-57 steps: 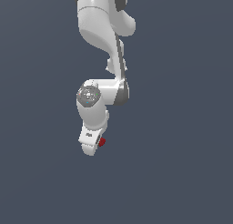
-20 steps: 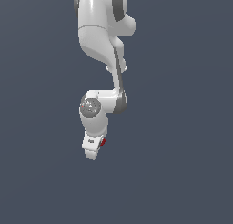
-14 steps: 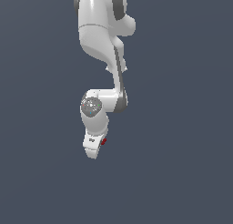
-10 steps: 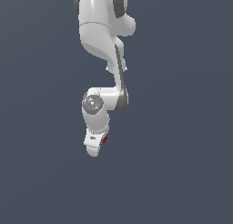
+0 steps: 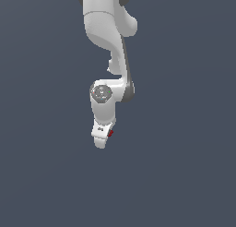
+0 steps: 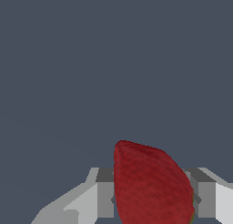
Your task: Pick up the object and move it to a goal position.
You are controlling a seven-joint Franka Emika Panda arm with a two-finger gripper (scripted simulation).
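The object, a small red strawberry [image 6: 150,184], sits between my two grey fingers [image 6: 103,198] in the wrist view, with one finger on each side of it. In the exterior view only a red speck of the strawberry [image 5: 110,133] shows at the edge of my white gripper [image 5: 101,139], which hangs below the arm and hides the rest. My gripper is shut on the strawberry and holds it above the plain dark grey ground. The green leafy bit barely shows.
Plain dark grey surface [image 5: 184,175] all around, with no other objects or edges in view. The white arm [image 5: 108,32] reaches down from above in the exterior view.
The arm has shifted slightly toward the exterior view's right and a little upward, carrying the strawberry with it. The grip has stayed shut on it.
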